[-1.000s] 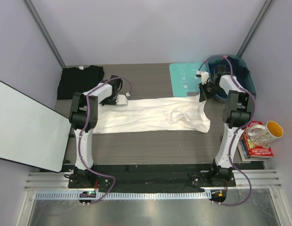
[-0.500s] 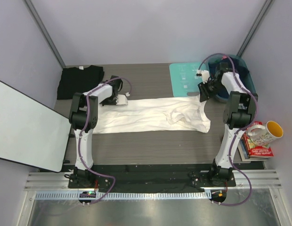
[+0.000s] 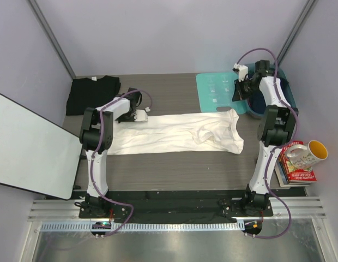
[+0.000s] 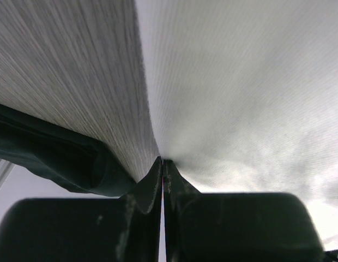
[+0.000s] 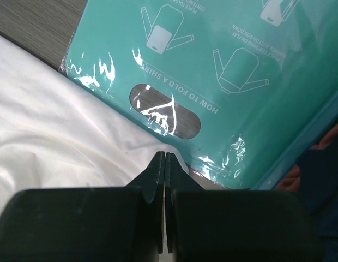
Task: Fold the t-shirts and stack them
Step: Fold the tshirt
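Note:
The white t-shirt (image 3: pixel 174 134) lies spread out long across the middle of the table. The black t-shirt (image 3: pixel 95 93) lies folded at the back left corner. My left gripper (image 3: pixel 142 115) sits low at the white shirt's back left edge. In the left wrist view it (image 4: pixel 162 160) is shut, with the white cloth (image 4: pixel 240 82) gathered into its tips. My right gripper (image 3: pixel 237 91) is raised over the teal board, apart from the shirt. In the right wrist view it (image 5: pixel 165 155) is shut and empty above the shirt's corner (image 5: pixel 60 125).
The teal folding board (image 3: pixel 215 91) lies at the back right and takes up the upper right part of the right wrist view (image 5: pixel 212 71). A blue bin (image 3: pixel 278 87) stands behind the right arm. A mug (image 3: pixel 308 153) sits on books (image 3: pixel 297 172) at the right edge. A white panel (image 3: pixel 32 144) leans at the left.
My right gripper has lifted off the white shirt's back right corner and moved back over the teal board. The left gripper and the shirt have stayed put.

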Controlling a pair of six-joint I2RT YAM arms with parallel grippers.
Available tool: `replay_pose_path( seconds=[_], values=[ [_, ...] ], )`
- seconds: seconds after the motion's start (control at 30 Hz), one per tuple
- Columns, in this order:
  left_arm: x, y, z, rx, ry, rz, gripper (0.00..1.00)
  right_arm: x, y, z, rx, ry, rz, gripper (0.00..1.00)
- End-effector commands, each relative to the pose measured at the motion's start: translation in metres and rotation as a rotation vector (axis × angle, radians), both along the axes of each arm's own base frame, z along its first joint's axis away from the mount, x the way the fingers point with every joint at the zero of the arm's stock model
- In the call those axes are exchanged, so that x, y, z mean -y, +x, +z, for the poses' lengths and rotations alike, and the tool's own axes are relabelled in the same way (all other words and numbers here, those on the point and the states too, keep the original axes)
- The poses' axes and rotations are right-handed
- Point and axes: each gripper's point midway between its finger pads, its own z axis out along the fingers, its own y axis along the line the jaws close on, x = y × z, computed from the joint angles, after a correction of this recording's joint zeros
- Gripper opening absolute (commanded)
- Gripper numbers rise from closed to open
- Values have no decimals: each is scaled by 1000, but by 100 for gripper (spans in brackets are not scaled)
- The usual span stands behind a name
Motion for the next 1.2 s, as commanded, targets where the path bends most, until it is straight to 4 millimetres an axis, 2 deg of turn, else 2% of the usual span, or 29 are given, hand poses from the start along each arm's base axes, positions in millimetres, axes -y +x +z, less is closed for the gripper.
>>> replay_pose_path(
  seconds=[0.0,0.23,0.5,0.73,0.97,1.07,1.17],
  values=[
    [1,-24,-20,-98,-41,13,0,-15,-4,1,-9,27,45,1],
    [6,-20,-20,-96,-44,9,0,-21,-20,-16,-65,28,76,1],
    [5,-19,-21,-102,-38,6,0,-15,-37,-44,-137,-13,95,1],
    [6,-17,-23,-102,-41,10,0,2,-22,-61,-122,-101,68,1],
    [4,-20,-24,-103,-37,10,0,19,-29,-86,-156,-197,82,1],
    [2,-23,-26,-106,-35,14,0,32,-21,-88,-133,-263,51,1],
    [1,-27,-27,-110,-38,18,0,48,-6,-82,-77,-346,0,1]
  ],
)
